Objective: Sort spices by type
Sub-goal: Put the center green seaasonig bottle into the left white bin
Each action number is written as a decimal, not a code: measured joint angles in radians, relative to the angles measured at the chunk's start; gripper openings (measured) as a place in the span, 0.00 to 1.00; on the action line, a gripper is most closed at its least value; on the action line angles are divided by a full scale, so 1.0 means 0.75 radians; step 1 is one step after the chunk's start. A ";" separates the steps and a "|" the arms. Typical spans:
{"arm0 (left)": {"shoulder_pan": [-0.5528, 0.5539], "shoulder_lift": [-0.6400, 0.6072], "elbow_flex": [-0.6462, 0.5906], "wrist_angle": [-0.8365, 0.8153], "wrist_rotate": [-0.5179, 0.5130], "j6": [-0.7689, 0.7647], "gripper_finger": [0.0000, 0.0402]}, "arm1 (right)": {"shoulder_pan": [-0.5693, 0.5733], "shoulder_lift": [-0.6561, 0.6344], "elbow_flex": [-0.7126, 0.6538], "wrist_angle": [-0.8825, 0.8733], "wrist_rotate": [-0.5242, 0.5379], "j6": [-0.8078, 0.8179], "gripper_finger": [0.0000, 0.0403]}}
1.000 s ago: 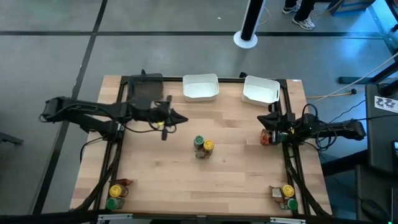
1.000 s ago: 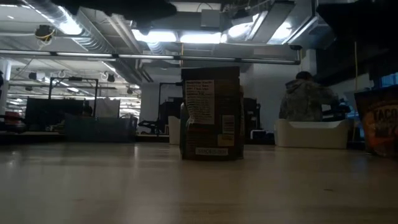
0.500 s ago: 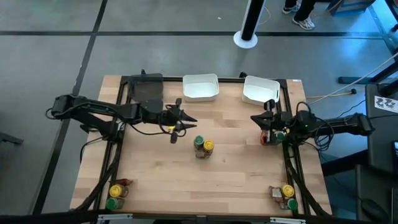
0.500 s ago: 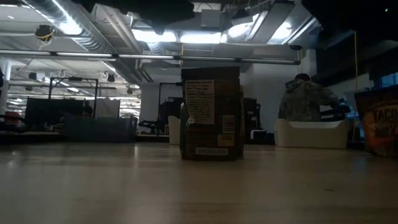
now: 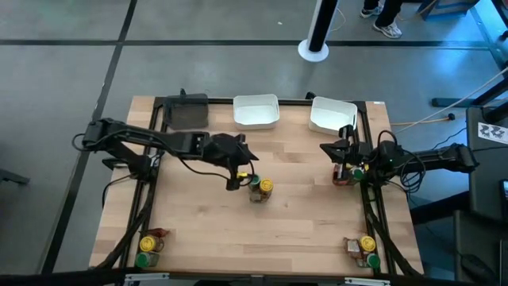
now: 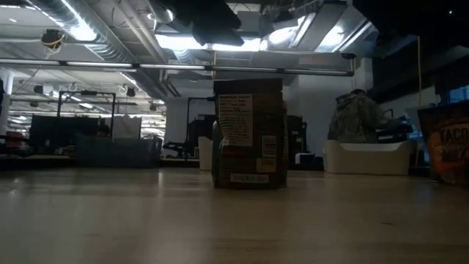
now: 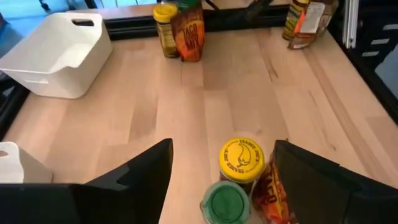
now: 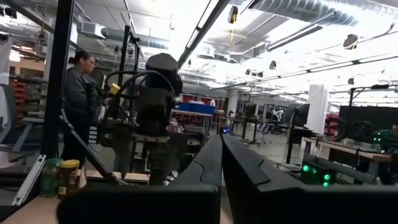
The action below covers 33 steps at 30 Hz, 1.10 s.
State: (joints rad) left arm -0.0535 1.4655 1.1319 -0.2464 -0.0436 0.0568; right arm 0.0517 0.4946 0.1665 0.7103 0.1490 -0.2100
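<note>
Three spices stand together at the table's middle: a green-lidded jar, a yellow-lidded jar and a reddish-brown packet. My left gripper hovers open just left of them and touches nothing. Its fingers stand wide on either side of the group in the left wrist view. My right gripper is shut and empty at the right edge, raised above a yellow-lidded jar and a taco packet.
Two white trays and a dark tray sit along the far edge. More spices stand in the near left corner and the near right corner. A person stands beyond the table.
My left gripper has gone toward the table's right and a little toward the near edge, up to the middle group of spices. It has tipped downward and opened. My right gripper has shifted slightly toward the table's middle. No spice has moved.
</note>
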 joint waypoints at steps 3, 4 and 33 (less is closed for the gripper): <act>-0.001 0.007 -0.001 -0.027 -0.007 0.005 0.66 | 0.000 0.000 0.000 0.000 0.000 -0.006 0.04; 0.000 0.007 -0.001 -0.029 -0.008 0.003 0.66 | 0.000 0.000 0.000 -0.001 0.000 -0.006 0.04; 0.011 0.260 -0.019 -0.075 0.063 -0.043 0.66 | 0.000 0.001 0.000 -0.007 0.001 -0.005 0.04</act>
State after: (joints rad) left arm -0.0450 1.6603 1.1179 -0.3027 0.0033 0.0242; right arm 0.0517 0.4953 0.1665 0.7052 0.1497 -0.2138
